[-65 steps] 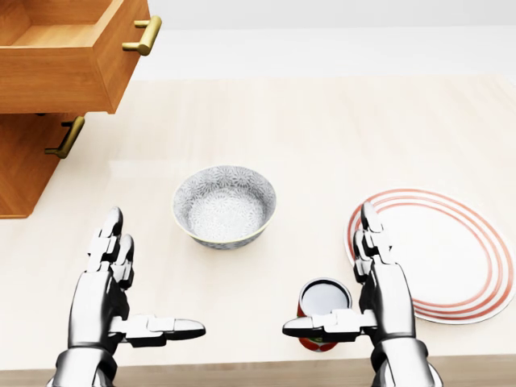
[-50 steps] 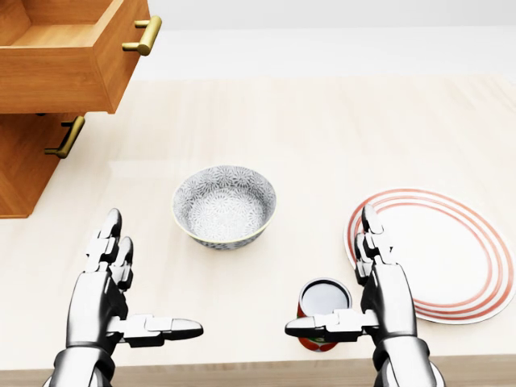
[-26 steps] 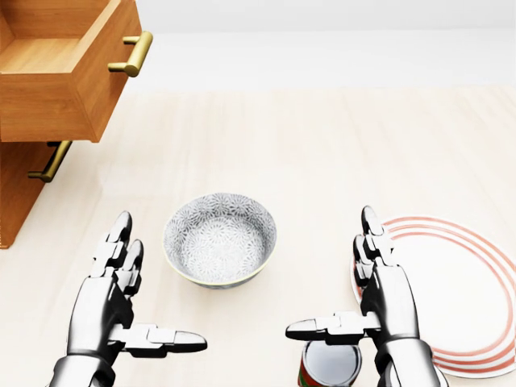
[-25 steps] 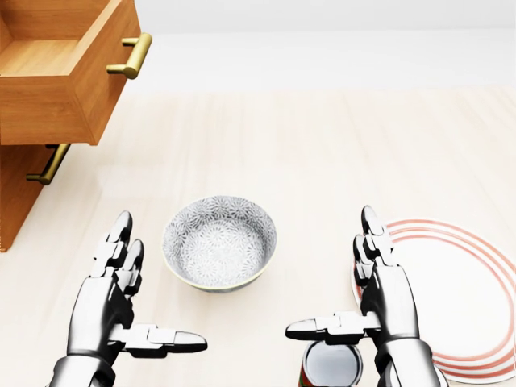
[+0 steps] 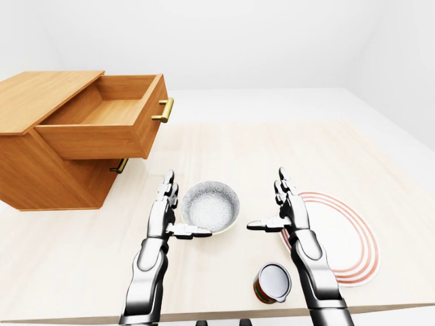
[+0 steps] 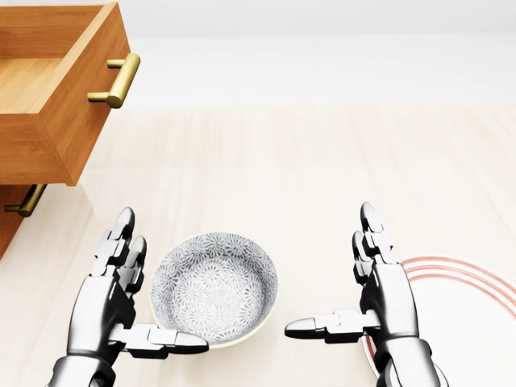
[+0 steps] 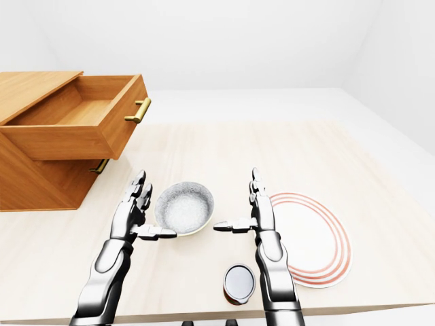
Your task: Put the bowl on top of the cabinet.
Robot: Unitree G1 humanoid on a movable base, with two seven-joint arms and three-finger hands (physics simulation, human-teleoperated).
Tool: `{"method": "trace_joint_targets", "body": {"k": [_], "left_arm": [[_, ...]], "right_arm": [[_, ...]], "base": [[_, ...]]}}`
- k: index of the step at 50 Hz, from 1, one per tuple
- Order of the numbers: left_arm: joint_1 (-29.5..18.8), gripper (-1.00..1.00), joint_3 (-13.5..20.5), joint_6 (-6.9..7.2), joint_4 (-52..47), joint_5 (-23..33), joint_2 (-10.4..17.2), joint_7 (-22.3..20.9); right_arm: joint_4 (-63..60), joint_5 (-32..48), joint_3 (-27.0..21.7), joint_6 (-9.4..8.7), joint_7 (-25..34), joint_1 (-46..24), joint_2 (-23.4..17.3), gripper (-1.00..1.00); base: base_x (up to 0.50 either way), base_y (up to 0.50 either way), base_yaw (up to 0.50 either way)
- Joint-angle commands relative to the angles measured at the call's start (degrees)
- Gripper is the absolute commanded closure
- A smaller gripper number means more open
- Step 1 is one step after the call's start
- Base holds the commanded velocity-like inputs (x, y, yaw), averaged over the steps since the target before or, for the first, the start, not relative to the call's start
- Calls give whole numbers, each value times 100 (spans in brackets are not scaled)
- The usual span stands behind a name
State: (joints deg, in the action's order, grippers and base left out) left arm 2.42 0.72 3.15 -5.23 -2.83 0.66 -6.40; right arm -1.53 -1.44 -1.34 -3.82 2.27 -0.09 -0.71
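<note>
The grey patterned bowl (image 6: pixel 214 286) stands upright on the pale wooden table (image 6: pixel 306 177). Both hands are held open, palms facing each other. My left hand (image 6: pixel 161 284) is just left of the bowl, and its thumb reaches across the bowl's lower rim. Whether it touches, I cannot tell. My right hand (image 6: pixel 328 270) is apart from the bowl, to its right. The wooden cabinet (image 5: pixel 41 95) stands at the left of the table, with its top drawer (image 5: pixel 102 122) pulled out and empty.
A white plate with red rings (image 5: pixel 343 238) lies right of my right hand. A red can (image 5: pixel 273 283) stands near the table's lower edge, left of my right forearm. The pulled-out drawer's brass handle (image 6: pixel 114 81) juts over the table above the bowl.
The camera has moved toward the table: bowl and cabinet slid down and left, the plate down and right, in the head view, and the can dropped out of it. The bowl now sits between my hands.
</note>
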Motion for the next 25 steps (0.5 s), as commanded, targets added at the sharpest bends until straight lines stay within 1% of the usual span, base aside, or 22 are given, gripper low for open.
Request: {"method": "trace_joint_targets", "body": {"k": [1,3,4,5,6,8,9,10,11,12,13,14,17,18,19,20,22,24,25], "left_arm": [[31,-100,-1,40,-63,-15,-1,-11],[-18,-100,13,-85,68,54,-6,72],[-9,-100,7,-98,81,27,-3,37],[29,-100,-1,-169,51,-33,-1,-43],[46,-100,-14,-157,15,18,5,-19],[96,-100,-19,-205,-59,39,9,-29],[106,-100,-16,-203,-77,58,19,-37],[117,-100,-21,-253,-77,135,36,-28],[123,-100,-22,-339,-54,226,43,3],[144,-100,-34,-473,-18,341,51,35],[191,-100,-83,-778,88,603,77,105],[211,-100,-86,-815,144,740,69,181],[266,-100,-104,-815,258,1048,61,338],[277,-100,-121,-815,361,1321,60,543],[277,-100,-118,-815,370,1339,56,552],[317,-100,-159,-815,384,1483,64,601],[407,-100,-193,-815,373,1779,64,793],[432,-100,-192,-815,366,1855,59,845],[457,-100,-216,-815,485,2054,89,965]], "right_arm": [[-18,-5,-1,32,10,36,3,-100],[6,29,-5,77,-40,25,7,-100],[20,48,5,112,-51,26,9,-100],[2,54,22,132,-37,44,10,-100],[7,55,16,123,-49,31,11,-100],[14,49,8,118,-53,20,9,-100],[46,43,2,146,-50,13,7,-100],[56,43,1,145,-54,7,7,-100],[39,43,6,137,-51,11,7,-100],[27,45,8,133,-56,15,9,-100],[14,46,11,141,-53,28,9,-100],[21,38,8,149,-48,28,8,-100],[9,43,12,150,-51,36,10,-100],[-10,41,10,141,-51,41,9,-100],[-11,41,10,140,-51,42,9,-100],[37,42,3,169,-51,28,6,-100],[25,48,12,157,-51,31,8,-100],[18,45,12,153,-51,35,9,-100],[12,40,6,156,-48,38,7,-100]], "base": [[50,-3,0],[50,-1,0],[31,0,0],[0,0,0],[0,0,0],[0,0,0],[0,0,0],[0,0,0],[0,0,0],[0,0,0],[0,0,0],[0,0,0],[0,0,0],[0,0,0],[0,0,0],[0,0,0],[0,0,0],[0,0,0],[0,0,0]]}}
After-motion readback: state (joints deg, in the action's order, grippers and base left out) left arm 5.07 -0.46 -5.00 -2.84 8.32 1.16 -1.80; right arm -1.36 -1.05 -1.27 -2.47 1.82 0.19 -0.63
